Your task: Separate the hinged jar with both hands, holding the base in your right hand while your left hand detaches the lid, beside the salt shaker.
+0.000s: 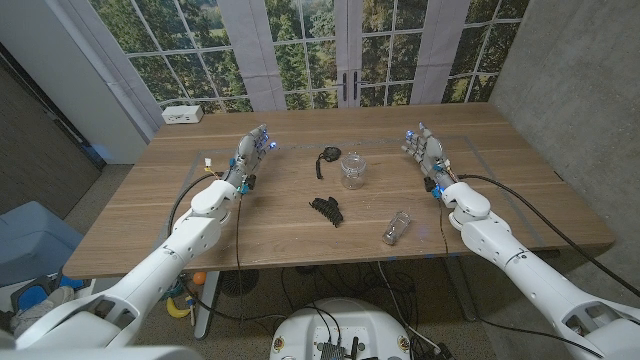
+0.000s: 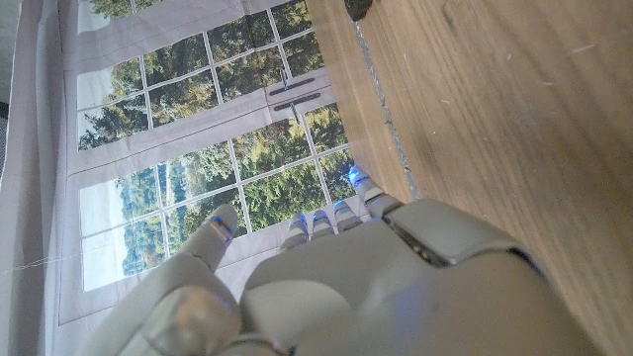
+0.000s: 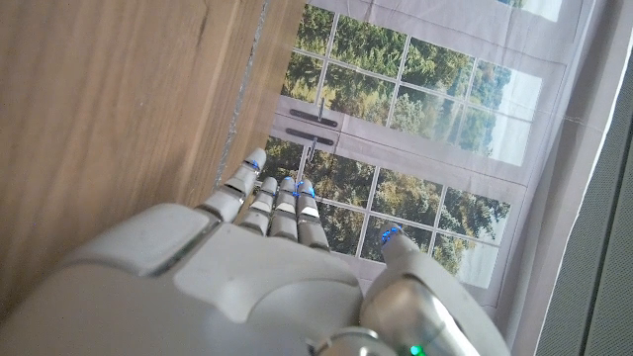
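A: Where is the hinged jar [image 1: 352, 169]?

B: Near the middle of the wooden tabletop [image 1: 150, 200], towards the far side. It is clear glass, rounded, standing upright. Just beside it on the robot's left lies a dark rounded object with a thick, strap-like tail; whether it touches the glass, I cannot tell.

A: And the salt shaker [image 1: 396, 228]?

B: A small clear cylinder with a pale cap end, lying on its side nearer the front edge, towards the robot's right, apart from the jar.

A: Anything else out there?

B: A black, jagged-looking object [image 1: 326, 210] lies in front of the jar, too small to identify. A white box [image 1: 183, 114] sits at the far left corner.

A: How is the left robot hand [image 1: 250, 153]?

B: It holds nothing. It is over the tabletop well left of the jar, its pale grey fingers [image 2: 326, 220] extended side by side with blue lights at the tips, thumb set apart.

A: The right robot hand [image 1: 425, 150]?

B: Also holding nothing, well right of the jar. Its fingers [image 3: 282, 203] reach out straight and close together, thumb spread away. The smooth plastic shell of its back shows in the wrist view, beside the grained wood.
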Tool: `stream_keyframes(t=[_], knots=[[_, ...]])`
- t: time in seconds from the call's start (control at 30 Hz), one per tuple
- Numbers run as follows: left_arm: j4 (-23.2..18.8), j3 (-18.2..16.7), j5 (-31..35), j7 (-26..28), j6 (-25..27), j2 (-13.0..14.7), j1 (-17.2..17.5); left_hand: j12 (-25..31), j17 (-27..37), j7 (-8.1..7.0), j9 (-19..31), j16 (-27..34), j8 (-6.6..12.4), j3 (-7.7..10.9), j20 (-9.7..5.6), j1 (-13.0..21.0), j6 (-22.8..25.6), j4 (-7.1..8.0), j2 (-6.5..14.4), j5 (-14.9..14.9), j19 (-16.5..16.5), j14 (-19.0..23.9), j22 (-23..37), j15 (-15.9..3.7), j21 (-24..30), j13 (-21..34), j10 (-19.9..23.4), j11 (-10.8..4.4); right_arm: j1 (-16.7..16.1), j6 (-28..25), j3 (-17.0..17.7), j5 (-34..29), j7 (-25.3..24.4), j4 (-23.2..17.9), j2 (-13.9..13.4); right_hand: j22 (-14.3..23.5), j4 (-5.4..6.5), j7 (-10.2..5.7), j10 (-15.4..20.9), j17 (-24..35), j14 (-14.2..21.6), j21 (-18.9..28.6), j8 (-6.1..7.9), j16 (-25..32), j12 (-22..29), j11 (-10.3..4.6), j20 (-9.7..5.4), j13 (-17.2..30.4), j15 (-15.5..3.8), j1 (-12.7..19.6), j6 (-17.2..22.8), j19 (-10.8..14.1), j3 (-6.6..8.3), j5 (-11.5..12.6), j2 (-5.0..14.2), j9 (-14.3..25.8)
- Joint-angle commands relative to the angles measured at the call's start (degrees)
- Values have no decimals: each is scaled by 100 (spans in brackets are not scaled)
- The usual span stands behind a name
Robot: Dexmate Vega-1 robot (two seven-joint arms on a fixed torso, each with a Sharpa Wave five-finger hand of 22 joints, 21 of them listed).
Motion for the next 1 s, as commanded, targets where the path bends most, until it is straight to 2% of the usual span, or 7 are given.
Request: stream_keyframes(t=[0.03, 0.27, 0.53, 0.67, 1.0], knots=[[159, 63, 48, -314, -20, 77, -179, 24, 8, -8, 24, 23, 22, 39, -154, -10, -71, 7, 556, 27, -14, -58, 19, -83, 26, 17, -61, 8, -169, -57, -240, -885, -735, -526, -85, 18, -214, 62, -6, -64, -1, -35, 11, -30, 20, 44, -54, 18, 50, 206, -3, 52, 23, 13, -58, 23], [77, 35, 94, -188, -4, 123, -129, 29, 5, -8, 24, 25, 24, 46, -154, -11, -77, 9, 551, 31, -13, -59, 18, -80, 16, 17, -58, 10, 7, -143, -393, -1189, -855, -396, -9, 18, -318, 67, -2, -103, 4, -69, 11, -54, 21, 51, -45, 14, 52, 272, -13, 62, 20, 0, -132, 21], [170, 32, 71, -223, -9, 93, -187, 32, 1, -5, 24, 27, 27, 55, -155, -12, -84, 10, 545, 36, -9, -60, 18, -80, 2, 17, -62, 12, -91, -539, -463, -1515, -1314, -747, -40, 19, -459, 74, 30, -154, 63, -100, 19, -63, 33, 68, -6, 11, 88, 394, -8, 117, 54, -10, -145, 21], [232, 39, 70, -276, -53, 71, -228, 35, 1, 1, 24, 27, 30, 58, -153, -14, -84, 11, 543, 38, -7, -61, 18, -75, -3, 17, -60, 10, -213, -689, -454, -1620, -1532, -974, -67, 20, -637, 122, 79, -208, 121, -137, 31, -75, 47, 119, 66, 9, 164, 532, 7, 172, 71, -38, -230, 21], [345, 35, 33, -339, -117, 20, -253, 36, -2, 11, 24, 31, 34, 65, -147, -17, -87, 12, 535, 42, -1, -56, 18, -70, -17, 17, -68, 16, -529, -1050, -429, -1925, -2053, -1526, -136, 23, -876, 215, 98, -269, 153, -193, 38, -101, 46, 189, 171, 8, 259, 704, 1, 230, 71, -84, -382, 24]])
